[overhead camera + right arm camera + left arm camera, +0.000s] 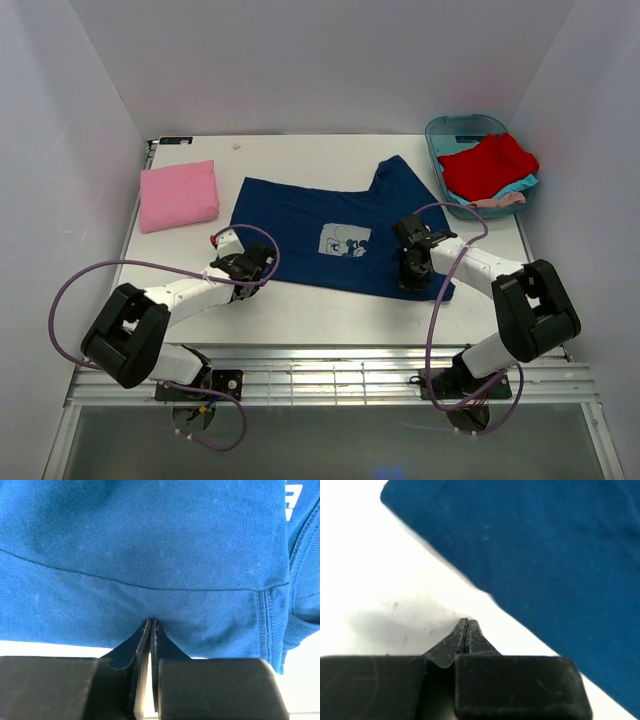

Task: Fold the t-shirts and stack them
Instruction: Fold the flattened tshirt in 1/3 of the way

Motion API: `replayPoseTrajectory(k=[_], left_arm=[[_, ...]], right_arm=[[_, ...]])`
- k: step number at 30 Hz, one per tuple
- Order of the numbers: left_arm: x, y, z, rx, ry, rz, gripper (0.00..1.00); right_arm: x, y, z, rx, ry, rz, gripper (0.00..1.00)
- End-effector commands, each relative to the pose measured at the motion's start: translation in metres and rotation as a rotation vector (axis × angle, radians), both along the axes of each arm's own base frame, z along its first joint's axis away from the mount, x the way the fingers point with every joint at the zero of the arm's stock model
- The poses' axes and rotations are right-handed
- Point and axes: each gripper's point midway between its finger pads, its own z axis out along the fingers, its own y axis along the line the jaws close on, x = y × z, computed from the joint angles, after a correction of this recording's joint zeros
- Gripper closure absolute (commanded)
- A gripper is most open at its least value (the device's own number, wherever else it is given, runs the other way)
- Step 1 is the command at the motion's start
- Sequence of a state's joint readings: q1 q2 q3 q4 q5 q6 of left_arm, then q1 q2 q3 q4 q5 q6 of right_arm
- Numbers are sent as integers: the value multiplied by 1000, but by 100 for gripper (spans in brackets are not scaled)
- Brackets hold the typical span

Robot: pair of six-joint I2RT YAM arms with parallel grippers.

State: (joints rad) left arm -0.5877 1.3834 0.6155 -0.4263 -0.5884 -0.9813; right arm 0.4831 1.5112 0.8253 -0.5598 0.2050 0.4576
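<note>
A navy blue t-shirt (330, 235) with a pale square print (345, 240) lies spread flat on the white table (330, 310). My left gripper (258, 270) is shut and holds nothing; in the left wrist view its tips (466, 622) sit over bare table, just short of the navy shirt's edge (545, 560). My right gripper (411, 280) is shut too. Its tips (151, 621) rest on the navy cloth (150, 540) near a hem, with no cloth caught between them. A folded pink t-shirt (178, 195) lies at the back left.
A teal plastic tub (437, 150) stands at the back right, holding a red t-shirt (488, 165) and a teal one (520, 185). White walls enclose the table on three sides. Purple cables loop beside both arms.
</note>
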Motion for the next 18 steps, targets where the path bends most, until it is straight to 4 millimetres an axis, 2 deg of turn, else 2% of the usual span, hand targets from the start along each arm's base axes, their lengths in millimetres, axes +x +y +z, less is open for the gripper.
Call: replayPoseTrajectory(k=[1, 4, 5, 10, 13, 16, 18], left_arm=[[-31, 10, -8, 14, 89, 36, 100], [-31, 5, 1, -4, 59, 35, 100], [-27, 2, 9, -17, 25, 31, 100], [7, -2, 58, -11, -169, 16, 100], [27, -8, 73, 8, -256, -39, 100], [42, -10, 71, 15, -279, -62, 100], [48, -1, 56, 46, -236, -41, 100]], right_arm=[[-34, -15, -5, -44, 94, -25, 92], [-38, -17, -4, -45, 89, -30, 92], [-38, -17, -4, -44, 85, -29, 92], [-40, -18, -4, -47, 91, -26, 92], [-40, -17, -4, -42, 86, -27, 92], [-39, -17, -4, -42, 83, -26, 92], [-40, -17, -4, -41, 83, -24, 92]])
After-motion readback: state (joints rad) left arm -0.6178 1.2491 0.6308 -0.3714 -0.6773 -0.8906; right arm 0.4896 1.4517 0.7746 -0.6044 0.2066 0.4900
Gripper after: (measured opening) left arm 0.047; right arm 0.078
